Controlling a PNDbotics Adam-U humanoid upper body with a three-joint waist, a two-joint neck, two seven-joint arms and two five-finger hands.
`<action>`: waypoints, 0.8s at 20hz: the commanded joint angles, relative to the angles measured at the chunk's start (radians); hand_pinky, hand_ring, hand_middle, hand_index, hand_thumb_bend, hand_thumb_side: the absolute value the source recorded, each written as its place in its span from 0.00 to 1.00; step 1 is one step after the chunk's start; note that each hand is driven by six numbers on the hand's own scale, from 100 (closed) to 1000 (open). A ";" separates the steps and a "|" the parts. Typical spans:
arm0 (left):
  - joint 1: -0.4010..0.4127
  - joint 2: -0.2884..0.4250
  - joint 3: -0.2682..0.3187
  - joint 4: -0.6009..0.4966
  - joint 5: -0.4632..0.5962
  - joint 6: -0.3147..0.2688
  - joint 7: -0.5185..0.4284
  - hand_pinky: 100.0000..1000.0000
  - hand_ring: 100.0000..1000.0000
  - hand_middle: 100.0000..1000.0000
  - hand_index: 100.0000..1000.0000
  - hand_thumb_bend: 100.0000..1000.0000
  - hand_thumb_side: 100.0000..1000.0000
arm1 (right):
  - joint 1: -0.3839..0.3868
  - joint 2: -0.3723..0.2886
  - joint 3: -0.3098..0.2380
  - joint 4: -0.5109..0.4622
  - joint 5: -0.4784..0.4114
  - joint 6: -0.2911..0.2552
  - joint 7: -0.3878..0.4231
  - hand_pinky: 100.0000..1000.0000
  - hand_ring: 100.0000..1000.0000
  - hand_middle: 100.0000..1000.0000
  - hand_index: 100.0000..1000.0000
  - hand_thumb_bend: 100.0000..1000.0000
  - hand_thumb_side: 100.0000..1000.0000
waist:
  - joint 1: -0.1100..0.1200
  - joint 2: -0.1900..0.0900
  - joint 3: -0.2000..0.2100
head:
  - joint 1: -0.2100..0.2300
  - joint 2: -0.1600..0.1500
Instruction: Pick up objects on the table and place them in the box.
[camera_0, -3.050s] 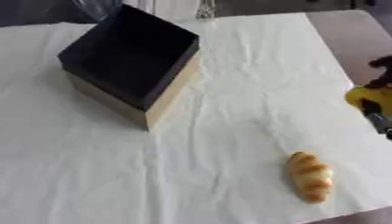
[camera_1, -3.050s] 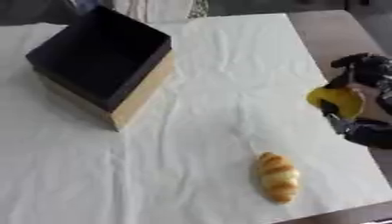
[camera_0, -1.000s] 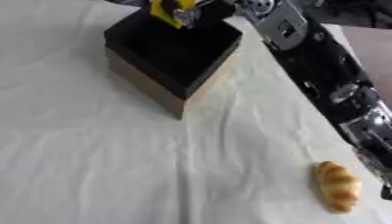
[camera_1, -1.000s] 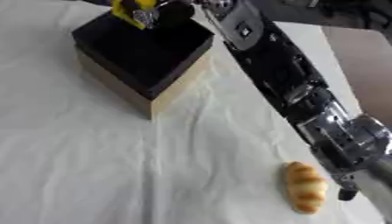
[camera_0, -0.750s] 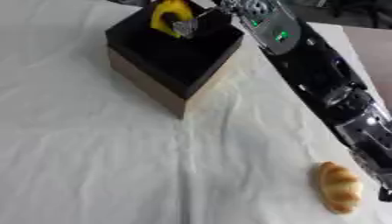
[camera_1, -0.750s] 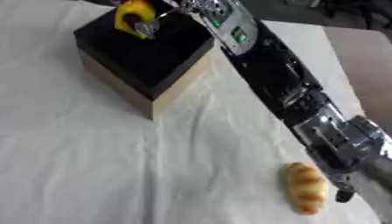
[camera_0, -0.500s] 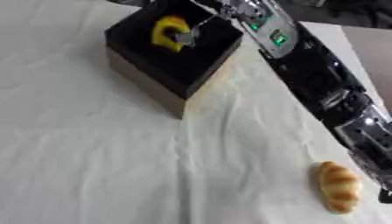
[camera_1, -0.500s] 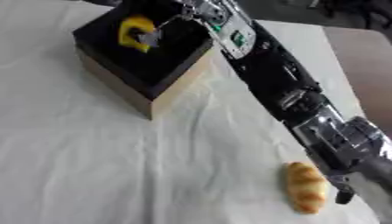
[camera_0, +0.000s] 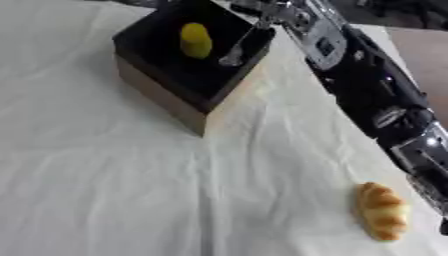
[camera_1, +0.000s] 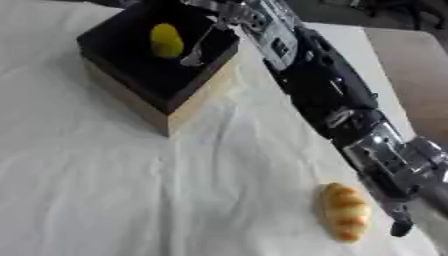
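A black-lined box (camera_0: 164, 98) with tan outer walls stands at the back left of the white cloth. A yellow rounded object (camera_0: 195, 40) lies inside it, free of any grip. My right arm reaches from the lower right up over the box. Its hand (camera_0: 242, 44) hangs at the box's right rim, open, with a straight silver finger pointing down into the box beside the yellow object. A bread roll shaped like a croissant (camera_0: 381, 211) lies on the cloth at the lower right, beside my forearm. My left hand shows in neither view.
The white cloth (camera_0: 105, 190) is wrinkled and covers the table. A brown surface (camera_1: 420, 75) shows past the cloth's right edge. My right forearm (camera_1: 337, 100) crosses the cloth's right side diagonally.
The yellow object, held above the box a second ago, has dropped from my right hand and now lies inside the box. The hand's fingers have straightened.
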 joint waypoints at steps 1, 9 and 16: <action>-0.002 0.020 0.004 -0.016 0.005 0.001 -0.001 0.79 0.74 0.68 0.92 0.13 0.50 | -0.001 -0.064 -0.028 -0.068 -0.040 0.012 -0.031 0.90 1.00 0.77 0.89 0.43 0.09 | 0.010 -0.031 -0.006 | 0.006 0.000; 0.019 0.025 0.013 -0.016 -0.007 0.007 0.009 0.79 0.74 0.67 0.92 0.13 0.49 | 0.181 -0.313 -0.149 -0.514 -0.446 0.192 -0.169 0.88 0.97 0.73 0.87 0.40 0.00 | 0.020 -0.040 -0.047 | 0.046 0.016; 0.039 0.027 0.023 -0.016 -0.018 0.013 0.022 0.79 0.74 0.67 0.92 0.13 0.50 | 0.583 -0.543 -0.250 -0.821 -0.431 0.159 -0.253 0.85 0.94 0.77 0.88 0.40 0.06 | 0.039 -0.050 -0.094 | 0.085 0.015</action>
